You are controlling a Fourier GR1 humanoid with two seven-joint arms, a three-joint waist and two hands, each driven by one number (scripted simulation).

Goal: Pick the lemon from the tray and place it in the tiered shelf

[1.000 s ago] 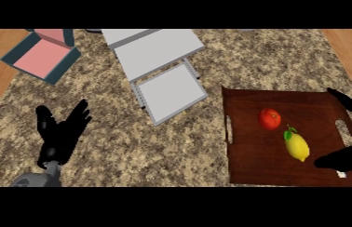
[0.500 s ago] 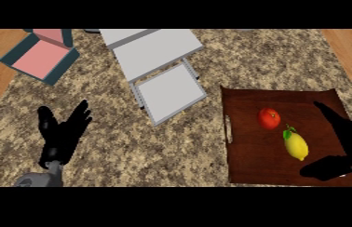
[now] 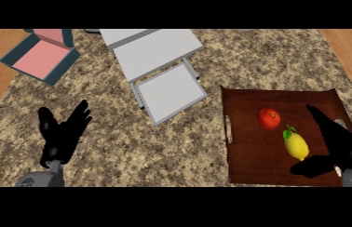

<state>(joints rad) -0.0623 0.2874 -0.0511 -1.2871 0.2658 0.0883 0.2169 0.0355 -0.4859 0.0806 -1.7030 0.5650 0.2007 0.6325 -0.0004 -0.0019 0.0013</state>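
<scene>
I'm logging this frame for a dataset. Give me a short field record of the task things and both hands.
lemon: on the tray, beside a red fruit
tiered shelf: grey, on the counter left of the tray
right hand: open, beside the lemon's right, not holding it
left hand: open, resting at lower left

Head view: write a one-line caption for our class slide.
Right hand open beside the lemon on the brown tray; tiered shelf farther back; left hand resting open.

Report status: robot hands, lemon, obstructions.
Right robot hand open beside lemon. Left robot hand open, resting lower left. Lemon on tray, red fruit close by.
</scene>
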